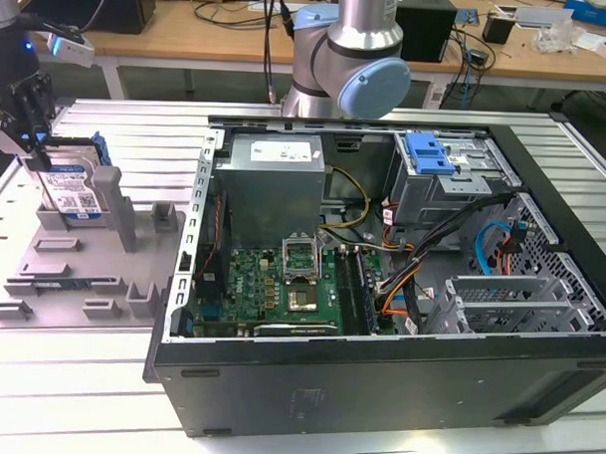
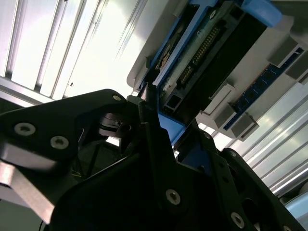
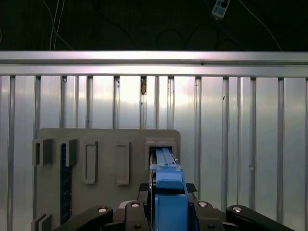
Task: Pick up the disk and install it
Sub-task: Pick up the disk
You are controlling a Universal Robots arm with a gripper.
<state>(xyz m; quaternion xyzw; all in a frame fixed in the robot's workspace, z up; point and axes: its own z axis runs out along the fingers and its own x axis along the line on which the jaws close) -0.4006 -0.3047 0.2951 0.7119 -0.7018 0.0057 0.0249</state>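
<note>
Gripper point(image 1: 35, 158) appears clamped on the upper edge of the disk point(image 1: 70, 191), which stands in its slot in the grey rack point(image 1: 72, 279) at the exterior view's left, well apart from the open case point(image 1: 377, 389); lifting and installing not yet done

1. You're working in an electronics lab or workshop: the robot arm point(image 1: 349, 49) stands at a slotted aluminium table point(image 1: 78, 408).
2. An opened computer case point(image 1: 377, 379) lies on it.
3. Behind it, wooden benches point(image 1: 220, 33) carry cables point(image 1: 231, 7) and gear.

"DELL" on the green motherboard; no other legible print, even on the label of the disk point(image 1: 70, 191)
</note>
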